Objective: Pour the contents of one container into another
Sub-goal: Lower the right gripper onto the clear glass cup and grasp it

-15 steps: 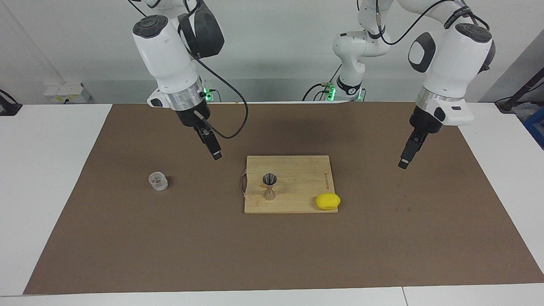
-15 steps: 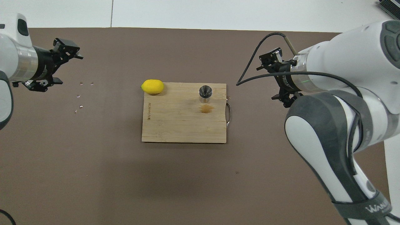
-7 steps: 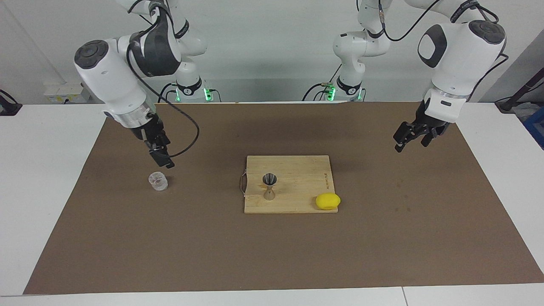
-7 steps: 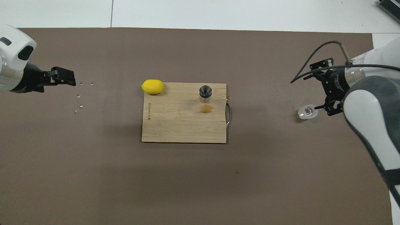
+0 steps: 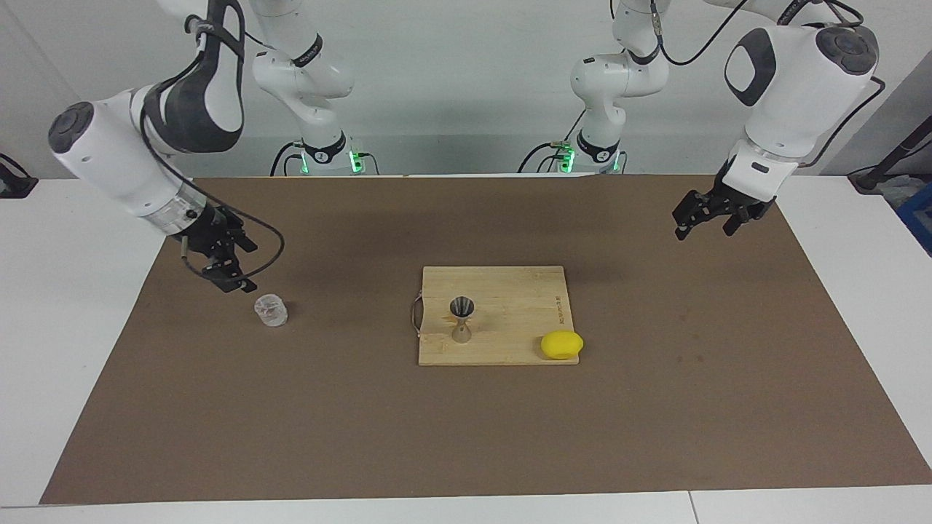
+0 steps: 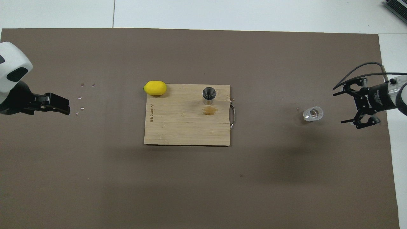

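Observation:
The small clear ribbed glass tumbler stands upright on the brown mat toward the right arm's end of the table. My right gripper hangs low just beside it, on the side of the right arm's end. It is open, apart from the glass, with nothing between its fingers. The steel hourglass jigger stands upright on the wooden cutting board. My left gripper waits open and empty above the mat at the left arm's end.
A yellow lemon lies at the board's corner toward the left arm's end. A brown wet stain marks the board next to the jigger. Small droplets dot the mat near the left gripper.
My right arm swung out from beside the board toward its end of the table and came down beside the tumbler. My left gripper rose, turned and drew back toward its end.

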